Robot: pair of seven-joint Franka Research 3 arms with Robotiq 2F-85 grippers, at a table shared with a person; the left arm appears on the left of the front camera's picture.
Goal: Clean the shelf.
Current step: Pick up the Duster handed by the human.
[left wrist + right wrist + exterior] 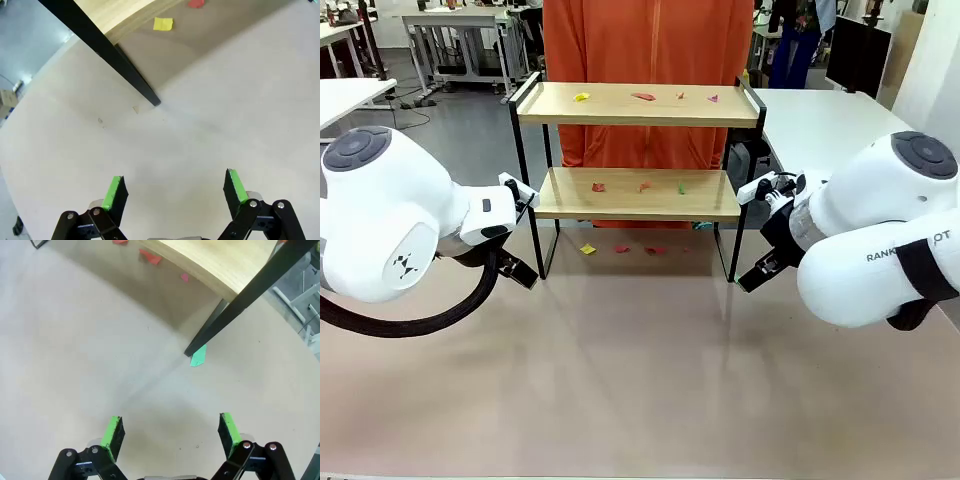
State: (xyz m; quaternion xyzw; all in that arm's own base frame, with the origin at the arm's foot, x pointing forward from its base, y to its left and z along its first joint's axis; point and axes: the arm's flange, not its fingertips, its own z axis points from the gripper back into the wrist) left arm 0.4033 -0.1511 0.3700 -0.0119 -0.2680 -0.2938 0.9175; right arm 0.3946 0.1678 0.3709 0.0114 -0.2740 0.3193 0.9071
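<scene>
Shelf (pixel 636 119) stands at far side of table (pixel 640 400), person right behind it. Paper scraps (pixel 642 97) on both boards & underneath. Left gripper (pixel 174 178) and right gripper (pixel 170 418) both spread wide, empty, low by front legs. Imo: one scrap per go, pinch flat, keep clear of frame.

Robotics lab, open-plan. White left arm (pixel 380 210) and white right arm (pixel 880 240) flank beige bench (pixel 640 400) across lower half of frame. Upper left: white benches (pixel 460 20) on metal legs, grey floor (pixel 470 125), cables (pixel 417 99) trailing over it. Upper right: black monitor (pixel 858 55) behind another white bench (pixel 820 120). Top centre: person in orange top (pixel 645 40) standing at beige bench's far side.
</scene>
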